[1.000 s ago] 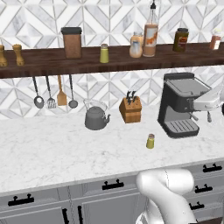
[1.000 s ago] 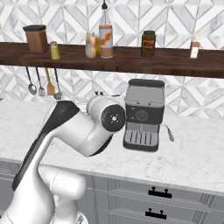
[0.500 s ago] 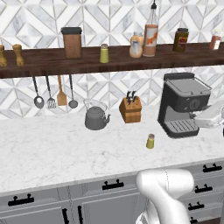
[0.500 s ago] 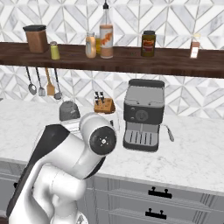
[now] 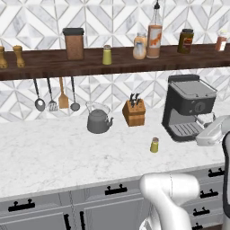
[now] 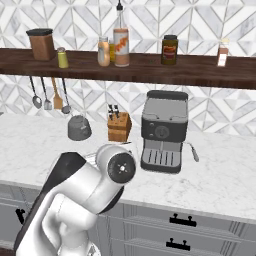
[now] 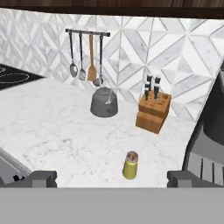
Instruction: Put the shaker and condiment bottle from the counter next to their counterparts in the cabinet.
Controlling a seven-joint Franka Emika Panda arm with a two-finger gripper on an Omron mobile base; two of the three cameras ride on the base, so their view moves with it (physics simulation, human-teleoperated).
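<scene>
Gripper [image 7: 112, 178]: fingers spread wide, empty, aimed low across the counter [image 5: 67, 152] | shaker [image 7: 130, 165]: upright on the marble, just ahead between the fingertips, well placed for a sideways grasp | condiment bottle [image 5: 154, 31]: already on the cabinet [image 5: 45, 65] beside the squat orange bottle [image 5: 139, 46] | matching shaker [image 5: 107, 55]: marks the destination.

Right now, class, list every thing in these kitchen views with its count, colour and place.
shaker: one, yellow-green, on counter.
matching shaker: one, yellow-green, on cabinet.
condiment bottle: one, orange-brown, on cabinet.
squat bottle: one, orange, beside it.
canister: one, brown, cabinet.
dark jar: one, cabinet.
wooden mills: two, cabinet's left end.
kettle: one, grey, counter.
knife block: one, wooden, counter.
coffee machine: one, dark, counter.
utensils: four, hanging.
gripper: one, open, facing shaker.
</scene>
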